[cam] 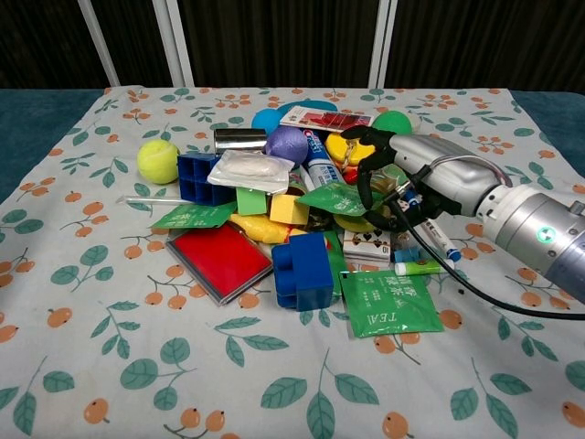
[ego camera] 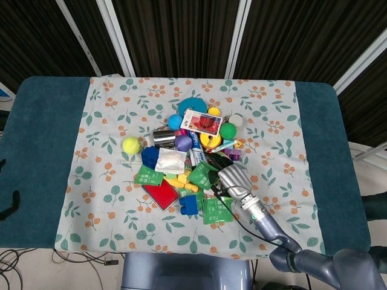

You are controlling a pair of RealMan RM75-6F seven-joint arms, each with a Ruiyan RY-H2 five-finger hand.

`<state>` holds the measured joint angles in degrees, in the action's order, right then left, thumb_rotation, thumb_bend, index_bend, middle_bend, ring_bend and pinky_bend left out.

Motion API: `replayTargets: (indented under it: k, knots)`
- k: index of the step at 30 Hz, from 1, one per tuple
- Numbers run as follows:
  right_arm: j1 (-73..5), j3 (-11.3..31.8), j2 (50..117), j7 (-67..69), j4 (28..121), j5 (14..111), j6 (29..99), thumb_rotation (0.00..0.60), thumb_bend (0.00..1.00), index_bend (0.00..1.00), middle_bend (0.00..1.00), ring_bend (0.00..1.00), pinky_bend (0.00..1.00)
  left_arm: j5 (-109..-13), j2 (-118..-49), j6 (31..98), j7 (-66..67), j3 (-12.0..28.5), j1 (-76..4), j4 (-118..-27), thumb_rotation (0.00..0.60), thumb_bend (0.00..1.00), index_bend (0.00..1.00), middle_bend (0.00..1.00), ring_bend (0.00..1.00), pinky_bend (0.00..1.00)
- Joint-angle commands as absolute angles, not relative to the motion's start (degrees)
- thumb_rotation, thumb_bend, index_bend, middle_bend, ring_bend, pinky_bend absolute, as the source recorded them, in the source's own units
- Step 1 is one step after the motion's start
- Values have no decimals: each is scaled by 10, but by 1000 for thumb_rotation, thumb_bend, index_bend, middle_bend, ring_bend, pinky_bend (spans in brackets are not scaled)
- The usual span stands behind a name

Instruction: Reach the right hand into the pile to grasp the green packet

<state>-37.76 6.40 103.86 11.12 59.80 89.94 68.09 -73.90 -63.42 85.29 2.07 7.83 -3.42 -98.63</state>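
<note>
Counting three green tea packets in the pile: one flat at the front (cam: 391,303), one on the left by the red case (cam: 220,261), and the green packet (cam: 335,198) mid-pile, pinched at its right edge by the right hand (cam: 407,178). Its far end is tucked under the hand, and the left hand is just visible at the left edge of the head view.

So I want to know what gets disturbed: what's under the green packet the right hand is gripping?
The green packet held by the right hand is lifted. A yellow block and something yellow-green show beneath its edge. What lies further under it is hidden.
</note>
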Motion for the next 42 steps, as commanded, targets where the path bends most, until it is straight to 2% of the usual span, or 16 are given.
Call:
replayTargets:
  k: [1,13,23,36,42]
  knots:
    - [-379,68,1028,110,609,898,682,600,526,723,86,106,208,-738,-634,852,20,78,-34,-986,600,480,28,0,0,0]
    - [-370,92,949,98,689,891,713,600,529,734,86,107,208,-735,-634,852,21,79,-34,-990,600,480,27,0,0,0]
    - [-348,129,843,122,784,862,737,600,534,744,86,107,208,-738,-635,854,21,78,-34,-991,600,481,28,0,0,0]
    - [-332,207,719,157,885,794,743,600,536,747,86,106,208,-739,-636,855,23,78,-33,-992,600,481,28,0,0,0]
    - [-327,225,688,176,901,776,741,600,536,747,86,107,208,-739,-636,855,25,78,-34,-993,600,481,27,0,0,0]
